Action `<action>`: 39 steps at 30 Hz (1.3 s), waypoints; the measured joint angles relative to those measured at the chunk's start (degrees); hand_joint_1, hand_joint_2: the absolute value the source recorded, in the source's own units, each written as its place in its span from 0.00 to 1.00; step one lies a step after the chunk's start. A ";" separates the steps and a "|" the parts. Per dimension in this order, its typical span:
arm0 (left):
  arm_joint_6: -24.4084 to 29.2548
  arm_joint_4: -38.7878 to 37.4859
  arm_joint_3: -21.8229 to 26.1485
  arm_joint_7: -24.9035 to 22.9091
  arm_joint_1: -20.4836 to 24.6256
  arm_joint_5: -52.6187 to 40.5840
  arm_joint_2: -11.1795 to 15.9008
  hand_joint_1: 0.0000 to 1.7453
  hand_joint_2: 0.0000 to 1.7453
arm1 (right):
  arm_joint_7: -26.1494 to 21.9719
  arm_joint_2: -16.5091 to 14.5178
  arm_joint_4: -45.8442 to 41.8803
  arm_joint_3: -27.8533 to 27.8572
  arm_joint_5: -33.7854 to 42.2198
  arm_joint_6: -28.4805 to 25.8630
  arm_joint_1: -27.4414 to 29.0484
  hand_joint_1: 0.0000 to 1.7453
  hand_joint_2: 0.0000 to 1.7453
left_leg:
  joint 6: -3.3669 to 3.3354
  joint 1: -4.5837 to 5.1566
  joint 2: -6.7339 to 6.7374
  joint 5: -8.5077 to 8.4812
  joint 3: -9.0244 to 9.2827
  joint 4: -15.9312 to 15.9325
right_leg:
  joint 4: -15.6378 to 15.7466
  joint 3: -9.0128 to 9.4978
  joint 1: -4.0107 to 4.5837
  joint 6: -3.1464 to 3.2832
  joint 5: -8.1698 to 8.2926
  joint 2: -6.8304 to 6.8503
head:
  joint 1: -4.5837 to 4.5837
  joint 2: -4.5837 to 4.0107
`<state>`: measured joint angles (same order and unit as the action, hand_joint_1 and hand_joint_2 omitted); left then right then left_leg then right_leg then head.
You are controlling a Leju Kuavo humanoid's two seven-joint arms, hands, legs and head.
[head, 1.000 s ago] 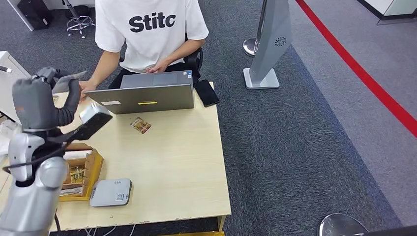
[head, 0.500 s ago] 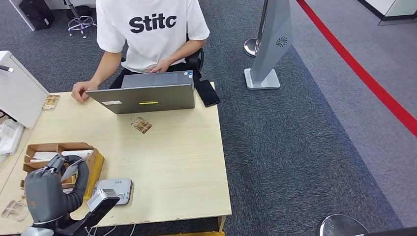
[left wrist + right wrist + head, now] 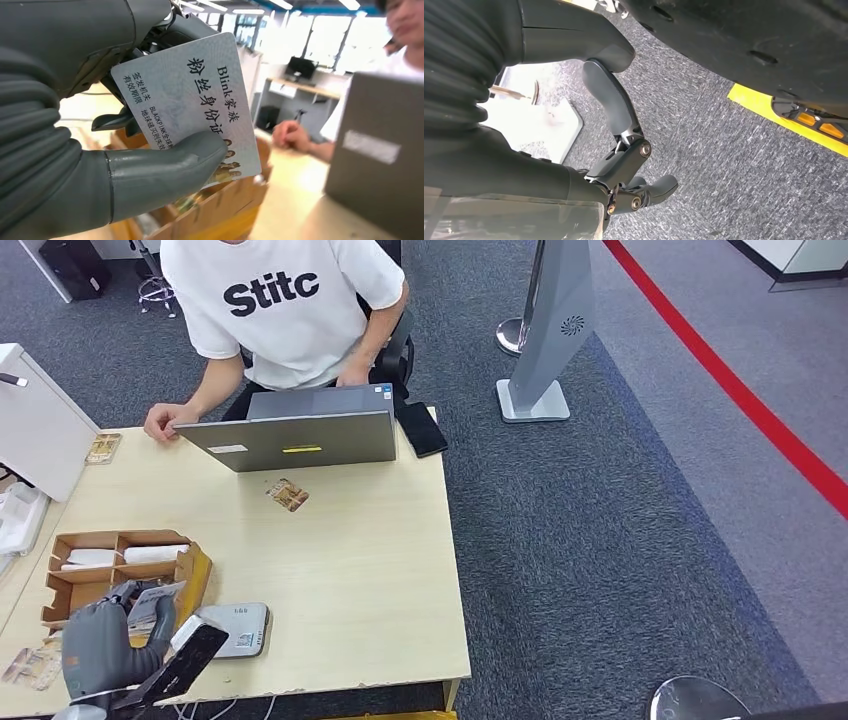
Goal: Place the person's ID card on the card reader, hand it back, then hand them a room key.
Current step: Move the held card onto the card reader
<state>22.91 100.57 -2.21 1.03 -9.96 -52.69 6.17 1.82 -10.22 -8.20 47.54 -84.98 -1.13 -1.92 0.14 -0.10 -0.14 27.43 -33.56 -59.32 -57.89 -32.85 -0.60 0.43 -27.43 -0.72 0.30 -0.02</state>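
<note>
My left hand [image 3: 105,645] is low at the table's front left corner and pinches the ID card [image 3: 155,598] between thumb and fingers. In the left wrist view the pale printed ID card [image 3: 185,105] stands upright in that hand [image 3: 100,165], above the cardboard box. The grey-white card reader [image 3: 235,628] lies flat just right of the hand, partly behind my wrist. The person [image 3: 280,310] sits behind the laptop, one hand [image 3: 165,422] resting on the table's far left. My right hand [image 3: 624,150] hangs over the carpet, fingers loosely bent, holding nothing.
A cardboard organiser box [image 3: 110,560] with cards stands left of the reader. A grey laptop [image 3: 300,435] and a black phone [image 3: 420,428] sit at the far edge. Brownish cards lie mid-table [image 3: 288,494] and at far left [image 3: 103,447]. A white cabinet [image 3: 35,425] borders the left.
My left hand has come down with the ID card from beside the person's hand to the front left corner by the reader. The person has leaned left.
</note>
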 joint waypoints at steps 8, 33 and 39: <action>-1.04 -7.20 3.12 0.72 0.64 0.95 -1.03 1.00 1.00 | 0.02 0.01 -0.01 0.00 -0.56 0.14 0.00 0.00 1.00 | 0.00 0.01 0.00 0.00 -0.01 0.00 | 0.00 0.00 0.00 0.00 0.00 0.00 | 0.01 0.01; 1.41 -10.95 3.87 3.81 2.55 -1.54 -2.85 1.00 1.00 | -0.32 0.01 -0.02 -0.20 -0.72 0.38 -0.06 0.00 1.00 | 0.06 0.00 -0.03 -0.04 0.01 0.00 | 0.00 0.01 0.00 0.02 0.02 0.03 | 0.01 0.00; 2.40 -11.04 3.86 4.46 2.66 -1.52 -2.91 1.00 1.00 | -0.40 0.01 -0.02 -0.21 -0.72 0.39 -0.06 0.00 1.00 | 0.06 0.00 -0.03 -0.04 0.01 0.00 | 0.00 0.01 0.00 0.02 0.02 0.03 | 0.01 0.00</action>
<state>25.31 89.53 1.64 5.49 -7.29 -54.22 3.26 1.42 -10.21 -8.22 47.33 -85.71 -0.74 -1.98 0.20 -0.10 -0.18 27.38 -33.55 -59.32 -57.89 -32.84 -0.60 0.45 -27.41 -0.69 0.31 -0.02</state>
